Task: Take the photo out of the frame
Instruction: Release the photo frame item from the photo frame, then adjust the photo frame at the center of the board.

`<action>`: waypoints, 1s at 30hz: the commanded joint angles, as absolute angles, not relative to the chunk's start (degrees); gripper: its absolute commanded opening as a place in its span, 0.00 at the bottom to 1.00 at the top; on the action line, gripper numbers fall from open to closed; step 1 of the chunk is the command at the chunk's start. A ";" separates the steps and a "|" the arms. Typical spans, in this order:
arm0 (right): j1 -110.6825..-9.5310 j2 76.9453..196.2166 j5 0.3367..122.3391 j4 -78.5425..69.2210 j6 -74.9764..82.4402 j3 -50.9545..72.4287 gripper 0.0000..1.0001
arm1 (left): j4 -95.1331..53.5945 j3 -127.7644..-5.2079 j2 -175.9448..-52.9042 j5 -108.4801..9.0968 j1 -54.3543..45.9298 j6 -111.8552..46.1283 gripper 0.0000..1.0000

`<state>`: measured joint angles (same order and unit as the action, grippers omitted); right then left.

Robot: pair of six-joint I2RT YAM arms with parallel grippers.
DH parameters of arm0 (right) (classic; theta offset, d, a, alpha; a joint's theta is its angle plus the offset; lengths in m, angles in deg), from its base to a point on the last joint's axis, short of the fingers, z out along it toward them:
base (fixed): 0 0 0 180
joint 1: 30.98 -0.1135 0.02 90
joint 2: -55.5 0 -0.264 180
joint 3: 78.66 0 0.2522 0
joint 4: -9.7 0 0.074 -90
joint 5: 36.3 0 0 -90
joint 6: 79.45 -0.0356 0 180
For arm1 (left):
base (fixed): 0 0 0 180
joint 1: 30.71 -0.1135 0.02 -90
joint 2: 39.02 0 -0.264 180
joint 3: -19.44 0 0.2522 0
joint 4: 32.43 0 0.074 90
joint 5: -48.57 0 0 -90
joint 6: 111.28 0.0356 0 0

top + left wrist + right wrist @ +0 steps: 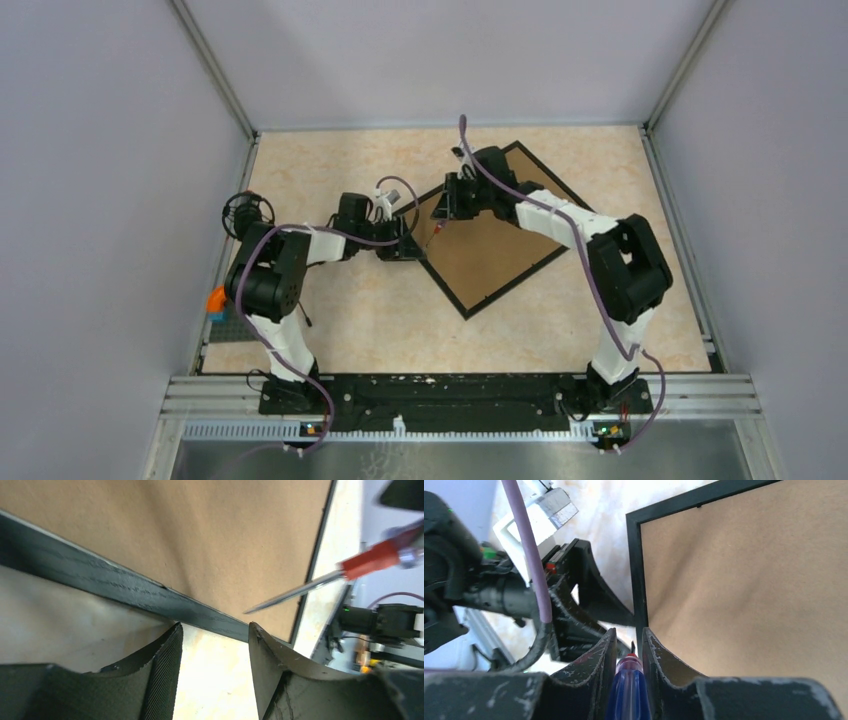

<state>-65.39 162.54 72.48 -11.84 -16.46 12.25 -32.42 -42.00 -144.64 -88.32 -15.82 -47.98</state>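
Note:
The frame (495,255) lies back-up on the table, turned like a diamond, its brown board back showing inside a thin black rim (638,570). The photo is hidden under that back. My right gripper (450,205) hangs over the frame's left corner, shut (630,630) on a blue-handled screwdriver (628,690). The screwdriver's red collar and metal shaft (295,595) point down at the board near the rim. My left gripper (410,245) sits just outside that corner, open (215,626), with only bare table between its fingers and the black rail (125,587) just beyond the tips.
An orange object (216,300) and a grey mat (225,330) lie by the left wall. A black round item (245,210) sits behind the left arm. Grey walls close in the table on three sides.

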 commanded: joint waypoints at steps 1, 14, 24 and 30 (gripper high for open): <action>-60.10 154.89 82.78 -10.88 -18.96 11.23 0.00 | -16.42 -49.07 -142.09 -79.43 -15.51 -32.46 0.58; -50.15 148.61 89.47 -6.42 -20.79 2.39 0.00 | 2.37 -79.80 -155.30 -68.86 -12.95 -7.08 0.66; -46.73 146.37 91.45 -6.71 -19.65 -0.81 0.00 | 7.65 -93.07 -166.02 -58.24 -11.90 -0.95 0.59; -43.89 145.42 91.43 -8.06 -18.16 -2.18 0.00 | 7.04 -87.23 -164.14 -55.17 -11.95 -0.86 0.40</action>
